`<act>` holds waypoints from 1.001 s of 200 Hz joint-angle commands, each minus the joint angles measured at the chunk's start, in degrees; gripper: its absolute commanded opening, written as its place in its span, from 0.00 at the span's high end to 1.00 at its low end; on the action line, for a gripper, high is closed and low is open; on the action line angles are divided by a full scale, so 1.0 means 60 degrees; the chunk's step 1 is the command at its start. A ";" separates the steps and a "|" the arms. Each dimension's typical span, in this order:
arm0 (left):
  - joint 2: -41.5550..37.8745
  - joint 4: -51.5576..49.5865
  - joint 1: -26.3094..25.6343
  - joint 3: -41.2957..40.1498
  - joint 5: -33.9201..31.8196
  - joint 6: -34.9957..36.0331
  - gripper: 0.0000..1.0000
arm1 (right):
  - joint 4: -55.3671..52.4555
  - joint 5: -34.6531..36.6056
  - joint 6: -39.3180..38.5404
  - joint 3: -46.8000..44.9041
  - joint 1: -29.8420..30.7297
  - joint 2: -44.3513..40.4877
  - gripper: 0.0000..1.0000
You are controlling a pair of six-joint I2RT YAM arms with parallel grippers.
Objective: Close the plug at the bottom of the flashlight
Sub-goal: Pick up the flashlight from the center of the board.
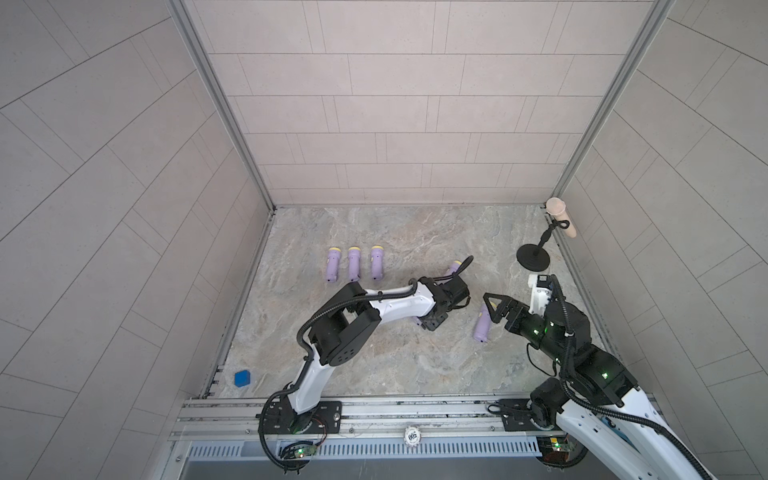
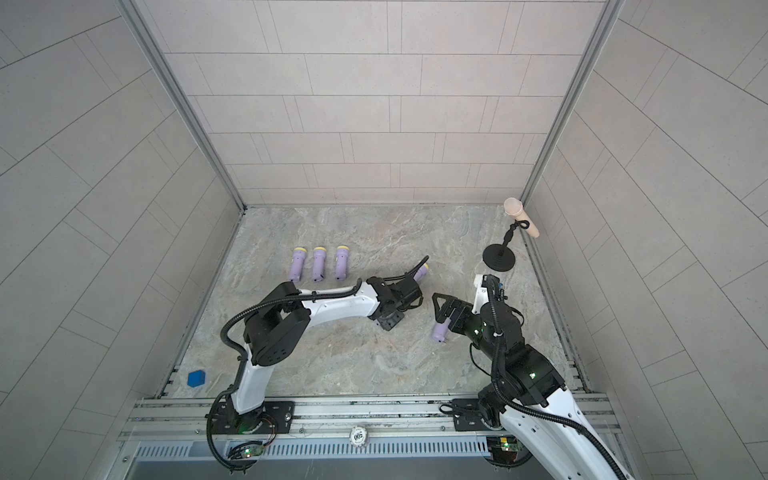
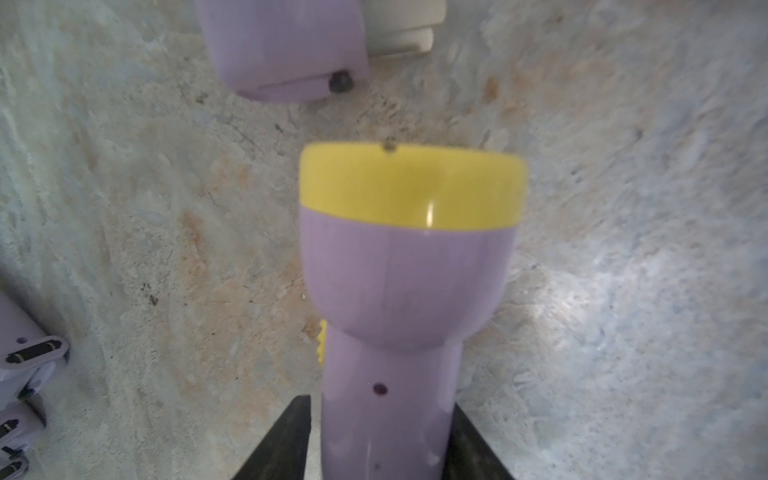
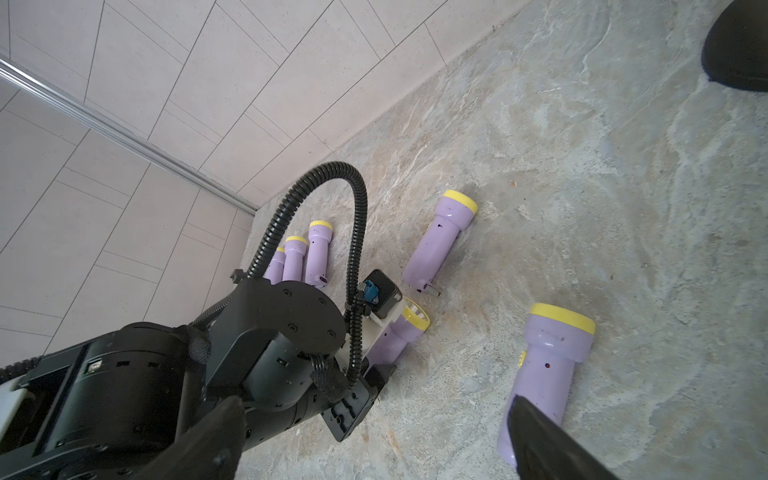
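**Left claw (image 3: 379, 405) straddling flashlight (image 3: 409, 270); right claw (image 1: 490, 308) wide open, empty.**

Left claw's fingers (image 3: 291, 440) sat close on either side of the flashlight's lilac body, jaws narrow. A thin strip of table (image 3: 623, 291) showed between one finger and the body, so could not tell whether it was clamped or only bracketed. Yellow head pointed straight out ahead of the claw; butt end was out of view behind the fingers. Just beyond the head lay a second flashlight (image 3: 282, 50), butt toward the claw, with a whitish plug (image 3: 340, 81) sticking out from it. Right claw's jaws stood fully apart with nothing between them. A third flashlight (image 4: 548, 374) lay on the table just below that claw, partly covered by one finger in the right wrist view. Row of three flashlights (image 1: 353, 264) lay well off to the left claw's left.
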 commanded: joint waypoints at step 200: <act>-0.3052 0.0542 0.0053 -0.1508 -0.0936 -0.1145 1.00 | 0.0128 0.0009 0.0034 0.0135 -0.0019 -0.0026 0.00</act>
